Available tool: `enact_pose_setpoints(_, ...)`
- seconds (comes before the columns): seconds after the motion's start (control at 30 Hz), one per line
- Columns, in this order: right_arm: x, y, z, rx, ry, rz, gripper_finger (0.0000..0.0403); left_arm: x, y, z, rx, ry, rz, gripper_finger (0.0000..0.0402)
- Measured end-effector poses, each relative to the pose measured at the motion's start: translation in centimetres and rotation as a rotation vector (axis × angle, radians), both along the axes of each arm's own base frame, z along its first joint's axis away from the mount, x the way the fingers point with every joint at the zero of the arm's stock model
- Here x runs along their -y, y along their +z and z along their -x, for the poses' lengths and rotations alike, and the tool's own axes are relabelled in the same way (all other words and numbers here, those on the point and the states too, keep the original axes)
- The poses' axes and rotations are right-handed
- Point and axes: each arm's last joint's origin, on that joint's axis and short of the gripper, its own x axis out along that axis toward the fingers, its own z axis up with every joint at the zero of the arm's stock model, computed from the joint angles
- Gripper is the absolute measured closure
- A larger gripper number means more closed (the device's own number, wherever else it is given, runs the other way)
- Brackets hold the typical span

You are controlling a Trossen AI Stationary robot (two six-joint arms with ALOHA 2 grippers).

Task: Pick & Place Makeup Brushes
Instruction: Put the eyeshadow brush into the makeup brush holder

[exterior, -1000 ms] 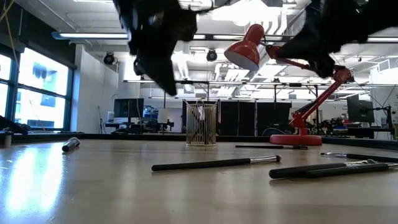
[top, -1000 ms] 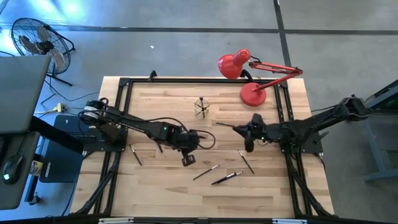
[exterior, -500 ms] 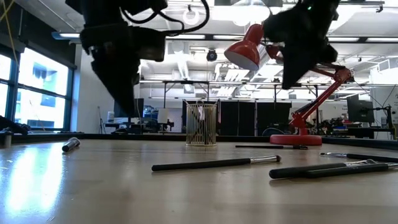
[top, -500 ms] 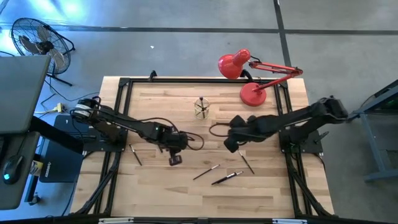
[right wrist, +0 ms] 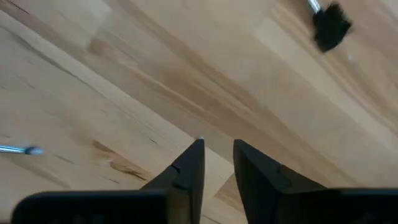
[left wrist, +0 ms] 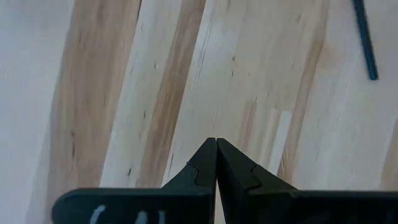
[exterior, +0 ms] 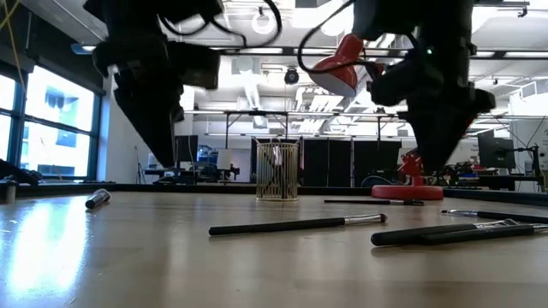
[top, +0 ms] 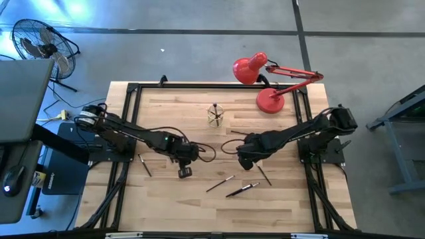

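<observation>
Right gripper [top: 243,159] moved nearer brushes [top: 240,190], left gripper [top: 184,172] retreated

The high view looks straight down on the whole table [top: 166,199]. The low view looks level across it. Both wrist views look down closely at the same wood.

Both arms reach inward over the table; left hand [left wrist: 216,163] fingers pressed together, right hand [right wrist: 217,163] slightly parted.
</observation>
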Motion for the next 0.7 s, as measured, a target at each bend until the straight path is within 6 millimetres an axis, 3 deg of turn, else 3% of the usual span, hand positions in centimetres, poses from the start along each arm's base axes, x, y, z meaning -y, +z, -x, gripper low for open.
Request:
enact_pose_setpoints(0.23, -0.6, -1.9, 0.7, 0.012, 0.029, -0.040, 0.0301, 0.8, 1.9, 0.4, 0.112, 0.024, -0.018, 0.0401)
enact_pose_setpoints(0.7, -0.5, -4.7, 1.7, 0.068, 0.035, -0.069, 0.0330, 0.9, 2.0, 0.0, 0.144, 0.022, 0.011, 0.0401)
